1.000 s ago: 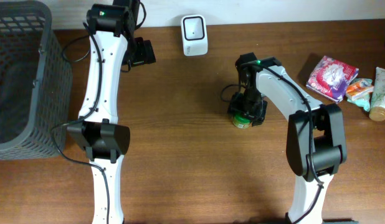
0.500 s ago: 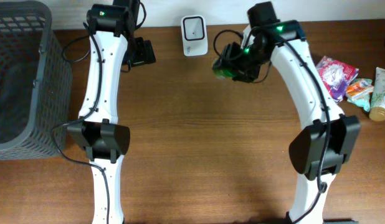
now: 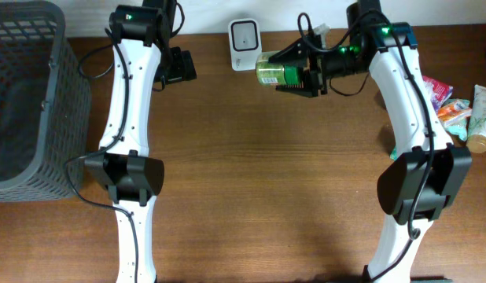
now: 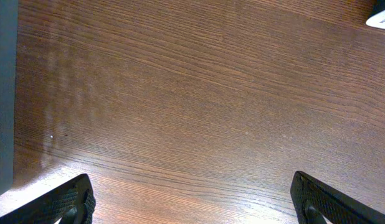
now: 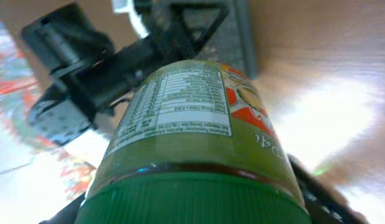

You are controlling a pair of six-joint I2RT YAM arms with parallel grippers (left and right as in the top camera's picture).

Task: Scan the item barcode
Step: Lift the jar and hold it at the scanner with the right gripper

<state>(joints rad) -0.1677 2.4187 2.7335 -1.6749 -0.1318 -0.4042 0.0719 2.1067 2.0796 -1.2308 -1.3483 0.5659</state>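
Observation:
The item is a green jar (image 3: 270, 71) with a green lid (image 5: 192, 199) and a printed label. It lies on its side in the air, just right of the white scanner (image 3: 245, 45) at the table's back edge. My right gripper (image 3: 296, 75) is shut on it at the lid end. In the right wrist view the jar (image 5: 192, 118) fills the frame and its nutrition panel faces the camera; no barcode shows. My left gripper (image 3: 180, 67) hangs open over bare wood left of the scanner, its fingertips (image 4: 71, 200) wide apart with nothing between them.
A dark mesh basket (image 3: 23, 102) stands at the left edge. At the right edge lie a pink packet (image 3: 436, 88), a small orange and teal pack (image 3: 455, 115) and a pale tube (image 3: 480, 118). A corner of the scanner (image 4: 382, 18) shows in the left wrist view.
My right arm lifted the jar off the middle of the table and carried it back and left, tipping it sideways beside the scanner. The left arm stayed still.

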